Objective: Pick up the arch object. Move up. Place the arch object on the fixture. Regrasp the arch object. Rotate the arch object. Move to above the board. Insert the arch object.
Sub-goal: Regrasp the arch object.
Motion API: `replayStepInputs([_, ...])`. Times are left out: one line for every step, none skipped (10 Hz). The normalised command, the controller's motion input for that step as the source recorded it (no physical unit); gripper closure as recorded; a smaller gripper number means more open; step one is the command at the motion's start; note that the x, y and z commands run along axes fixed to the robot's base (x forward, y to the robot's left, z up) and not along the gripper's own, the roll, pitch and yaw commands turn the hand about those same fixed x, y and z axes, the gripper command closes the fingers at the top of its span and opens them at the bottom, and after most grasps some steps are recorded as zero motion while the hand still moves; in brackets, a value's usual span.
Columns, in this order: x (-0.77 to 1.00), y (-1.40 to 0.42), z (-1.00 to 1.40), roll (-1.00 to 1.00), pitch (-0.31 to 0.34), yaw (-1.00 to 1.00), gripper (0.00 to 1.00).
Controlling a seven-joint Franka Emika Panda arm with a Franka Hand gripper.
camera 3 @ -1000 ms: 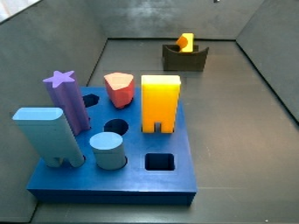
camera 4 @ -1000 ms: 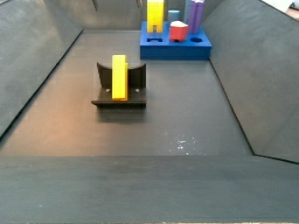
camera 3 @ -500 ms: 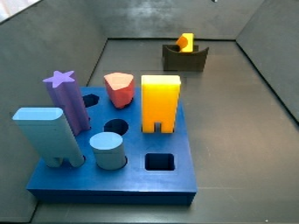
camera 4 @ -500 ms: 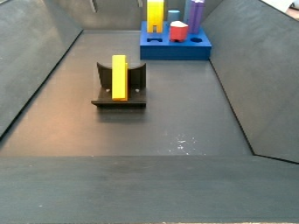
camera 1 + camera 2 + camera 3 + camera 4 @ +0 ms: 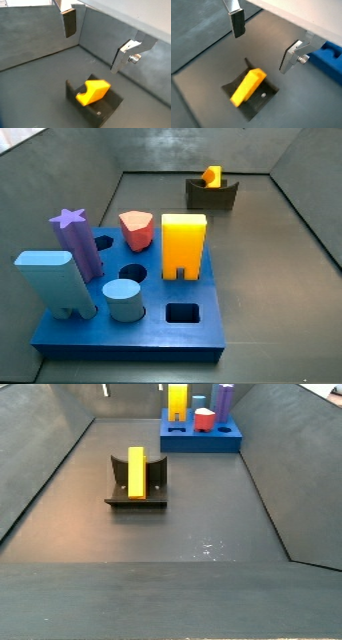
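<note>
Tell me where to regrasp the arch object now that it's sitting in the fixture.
Judging from both wrist views, take the upper part of the arch object that juts clear of the fixture, closing on its two broad flat faces from above. The slab stands on edge in the scoop, so the lower part is walled in. The gripper hangs open above it, holding nothing.

Gripper (image 5: 264, 42) seen in both wrist views, its fingertips also at the top edge of one side view, board (image 5: 331, 59) cut by the edge, arch object (image 5: 211, 175) lower part hidden inside fixture (image 5: 211, 194)
</note>
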Motion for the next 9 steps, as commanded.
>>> replayStepInputs([0.00,-0.02,0.00,1.00,0.004,0.04,0.00])
replayStepInputs([0.01,-0.02,-0.01,1.00,0.009,0.04,0.00])
replayStepInputs([0.03,-0.02,0.00,1.00,0.019,0.04,0.00])
replayStepInputs([0.04,-0.03,0.00,1.00,0.030,0.05,0.00])
replayStepInputs([0.05,-0.03,-0.01,1.00,0.039,0.05,0.00])
replayStepInputs([0.07,-0.03,-0.01,1.00,0.063,0.06,0.00])
replayStepInputs([0.07,-0.03,-0.01,1.00,0.086,0.07,0.00])
replayStepInputs([0.08,-0.04,-0.01,1.00,0.118,0.10,0.00])
replayStepInputs([0.08,-0.04,-0.01,0.90,0.125,0.10,0.00])
